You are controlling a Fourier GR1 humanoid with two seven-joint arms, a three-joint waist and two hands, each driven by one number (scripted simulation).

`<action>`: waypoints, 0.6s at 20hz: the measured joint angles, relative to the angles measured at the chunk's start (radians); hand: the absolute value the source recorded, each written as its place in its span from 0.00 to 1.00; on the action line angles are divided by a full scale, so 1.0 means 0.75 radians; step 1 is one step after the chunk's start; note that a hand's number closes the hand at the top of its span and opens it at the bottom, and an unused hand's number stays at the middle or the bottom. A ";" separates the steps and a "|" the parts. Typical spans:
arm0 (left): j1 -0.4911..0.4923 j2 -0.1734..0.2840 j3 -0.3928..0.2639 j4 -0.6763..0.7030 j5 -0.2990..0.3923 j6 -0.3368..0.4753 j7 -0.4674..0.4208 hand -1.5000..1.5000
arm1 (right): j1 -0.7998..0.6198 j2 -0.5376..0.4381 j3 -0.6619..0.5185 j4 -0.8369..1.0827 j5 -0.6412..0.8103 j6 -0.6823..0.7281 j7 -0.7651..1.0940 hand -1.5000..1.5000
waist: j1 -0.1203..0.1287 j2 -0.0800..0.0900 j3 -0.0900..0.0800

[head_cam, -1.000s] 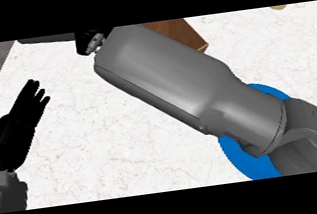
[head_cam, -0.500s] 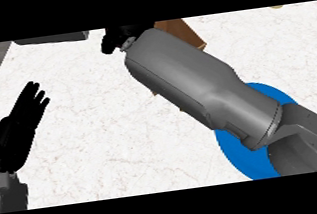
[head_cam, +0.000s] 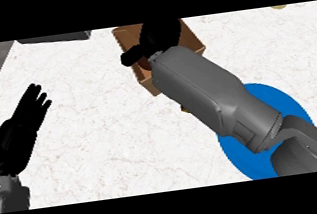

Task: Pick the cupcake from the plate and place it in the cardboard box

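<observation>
Head view: right hand (head_cam: pixel 154 40) is positioned over the cardboard box (head_cam: pixel 194 44) near the counter's (head_cam: pixel 102 111) far edge, fingers curled. The cupcake is partly visible beside the right hand; the blue plate (head_cam: pixel 295 106) shows none. An off-centre release could catch the box wall. Left hand (head_cam: pixel 17 131) rests at the left edge, fingers spread.

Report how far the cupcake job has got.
Done: the blue plate shows no cupcake on its visible part. In hand: the right hand is over the cardboard box; part of the cupcake shows below its thumb. Left: setting the cupcake in the box. The left hand rests open at the left.
</observation>
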 measured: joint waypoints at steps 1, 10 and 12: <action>0.004 -0.006 -0.002 -0.003 -0.005 0.005 -0.005 0.50 | 0.016 0.000 -0.005 0.002 -0.021 -0.008 -0.027 0.00 | -0.003 -0.001 0.001; -0.003 0.000 0.016 0.015 -0.007 0.011 -0.008 0.50 | 0.091 0.000 -0.040 -0.077 -0.073 -0.386 -0.197 0.00 | -0.030 -0.005 0.002; 0.000 0.008 0.024 0.010 -0.008 0.013 -0.004 0.50 | 0.104 -0.001 -0.083 -0.099 -0.074 -0.504 -0.225 0.00 | -0.042 -0.008 0.002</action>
